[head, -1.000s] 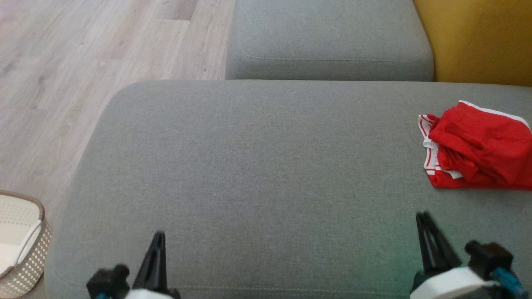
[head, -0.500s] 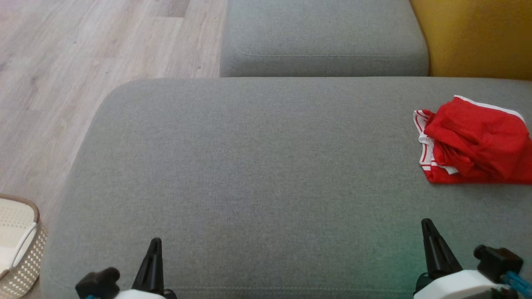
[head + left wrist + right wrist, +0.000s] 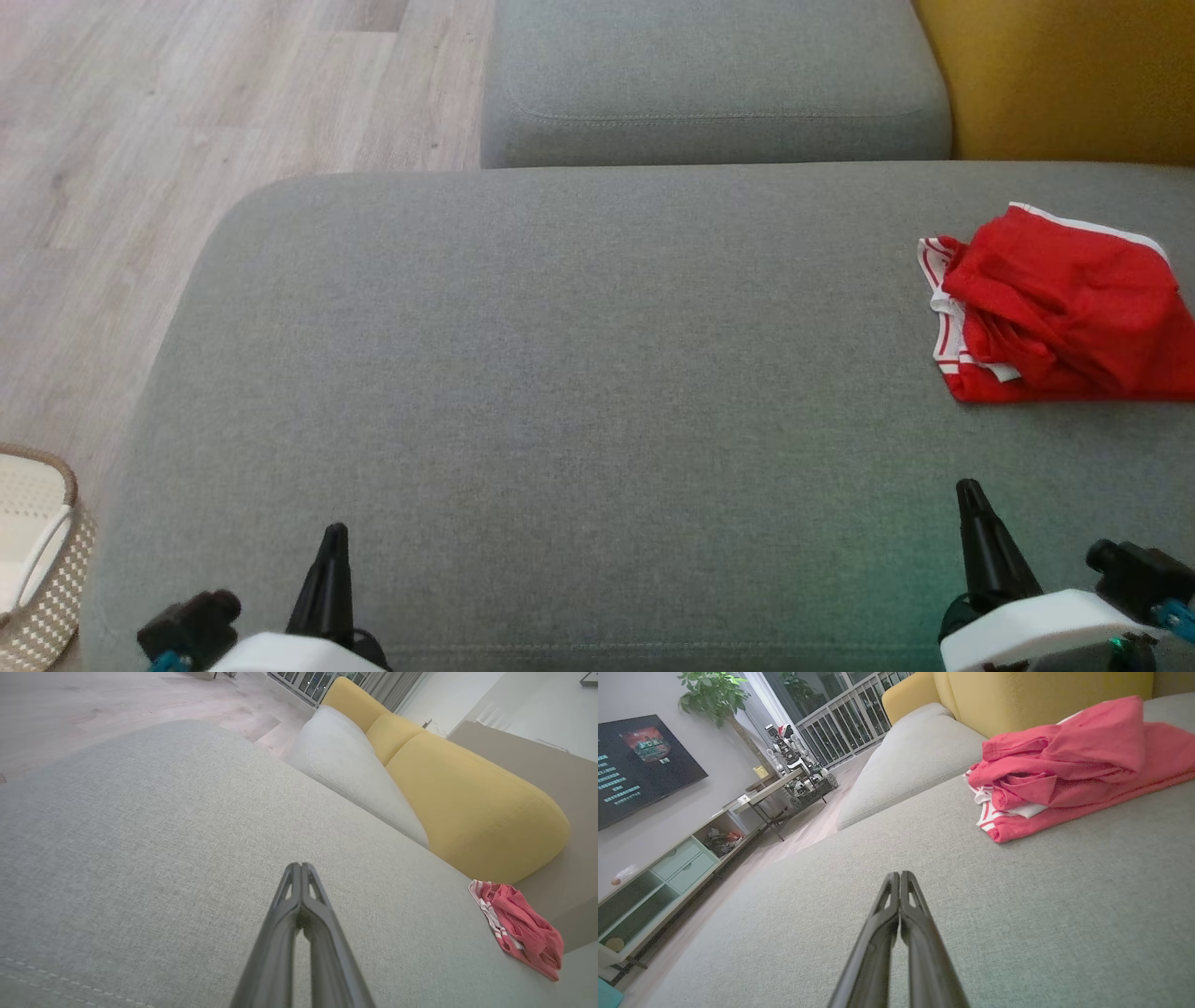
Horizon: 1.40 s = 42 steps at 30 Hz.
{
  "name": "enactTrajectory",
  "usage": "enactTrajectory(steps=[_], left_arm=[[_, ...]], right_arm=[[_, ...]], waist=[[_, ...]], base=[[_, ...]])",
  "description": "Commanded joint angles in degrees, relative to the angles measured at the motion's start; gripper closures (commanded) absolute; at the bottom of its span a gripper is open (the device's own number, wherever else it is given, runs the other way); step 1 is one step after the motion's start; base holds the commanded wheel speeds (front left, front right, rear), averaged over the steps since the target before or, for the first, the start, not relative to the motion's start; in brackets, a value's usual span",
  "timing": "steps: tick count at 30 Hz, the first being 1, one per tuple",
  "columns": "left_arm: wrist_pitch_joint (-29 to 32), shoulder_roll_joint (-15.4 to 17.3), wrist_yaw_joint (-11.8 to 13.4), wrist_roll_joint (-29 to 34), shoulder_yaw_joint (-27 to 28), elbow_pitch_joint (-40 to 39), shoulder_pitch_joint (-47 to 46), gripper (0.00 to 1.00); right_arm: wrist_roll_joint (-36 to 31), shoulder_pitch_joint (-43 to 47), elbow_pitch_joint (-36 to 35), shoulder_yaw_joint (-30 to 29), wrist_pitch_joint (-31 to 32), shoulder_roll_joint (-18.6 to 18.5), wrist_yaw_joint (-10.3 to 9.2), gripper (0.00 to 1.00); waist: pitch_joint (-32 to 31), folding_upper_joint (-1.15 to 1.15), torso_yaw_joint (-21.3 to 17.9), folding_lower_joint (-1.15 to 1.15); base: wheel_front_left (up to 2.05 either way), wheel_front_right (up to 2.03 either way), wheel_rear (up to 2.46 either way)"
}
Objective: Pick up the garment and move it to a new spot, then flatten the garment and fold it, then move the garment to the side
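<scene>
You had a broad grey seat cushion (image 3: 579, 373) in front of you, with a second grey cushion (image 3: 709, 84) butted against its far edge and a yellow backrest (image 3: 1074, 75) just beside that one. Pale wood floor (image 3: 187, 112) lay to the left, where a cream woven basket (image 3: 63, 602) stood near the big cushion's corner. Across the room you could see a dark television (image 3: 640, 760) on the wall, a leafy plant (image 3: 714, 693) beside it, and a low cabinet (image 3: 682, 863) beneath.
</scene>
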Motion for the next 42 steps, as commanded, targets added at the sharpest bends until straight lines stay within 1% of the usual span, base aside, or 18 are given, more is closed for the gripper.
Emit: enactTrajectory(steps=[1, 42], left_arm=[[0.32, 0.51, -0.27, -1.32, 1.25, -1.59, -3.40, 1.00], [6.66, 0.79, -2.67, -25.78, 6.10, 0.13, -8.56, 1.00]], right_arm=[[1.46, -3.15, -1.54, -0.15, 0.30, -0.28, -0.01, 1.00], [27.37, -7.08, -0.73, -1.09, 6.96, -0.52, -0.01, 1.00]], waist=[[0.06, 0.00, -0.08, 0.00], [1.83, 0.00, -2.97, 0.00]], base=[[0.00, 0.00, 0.00], [0.00, 0.00, 0.00]])
